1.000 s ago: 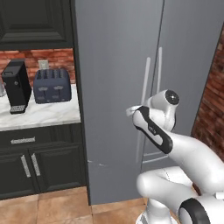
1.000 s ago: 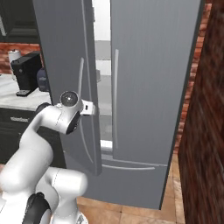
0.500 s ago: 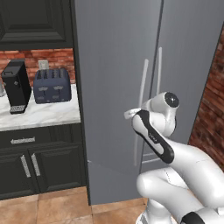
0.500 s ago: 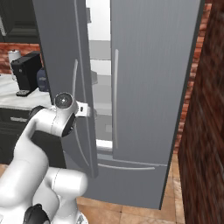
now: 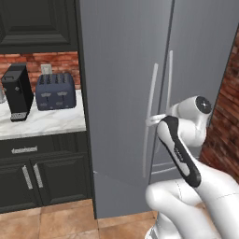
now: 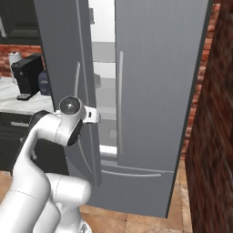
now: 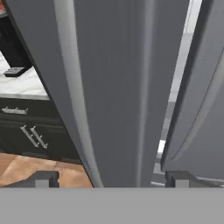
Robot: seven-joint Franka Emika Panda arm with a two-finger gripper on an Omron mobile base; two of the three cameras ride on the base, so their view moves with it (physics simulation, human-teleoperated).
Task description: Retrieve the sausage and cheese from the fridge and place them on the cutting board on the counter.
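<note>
The fridge (image 5: 126,84) stands tall and grey, its left door (image 6: 63,68) swung partly out. Through the gap I see the white interior and grey shelves (image 6: 105,98). My gripper (image 7: 113,178) is open at the left door's long curved handle (image 7: 76,96), which runs up between the two widely spread fingertips (image 7: 43,178). In the base views the gripper (image 5: 151,122) (image 6: 94,115) sits at mid-height of that handle. Sausage and cheese are hidden, and the cutting board is out of view. The white marble counter (image 5: 42,122) lies to the fridge's left.
A black coffee maker (image 5: 17,92) and a dark toaster (image 5: 56,90) stand on the counter, above dark cabinet fronts (image 5: 42,172). A brick wall (image 6: 214,136) closes off the right side. The right fridge door (image 6: 159,91) is shut. Tiled floor lies below.
The left fridge door has swung further out as the arm pulled back. The gripper, shut on the handle before, has now opened and let it go.
</note>
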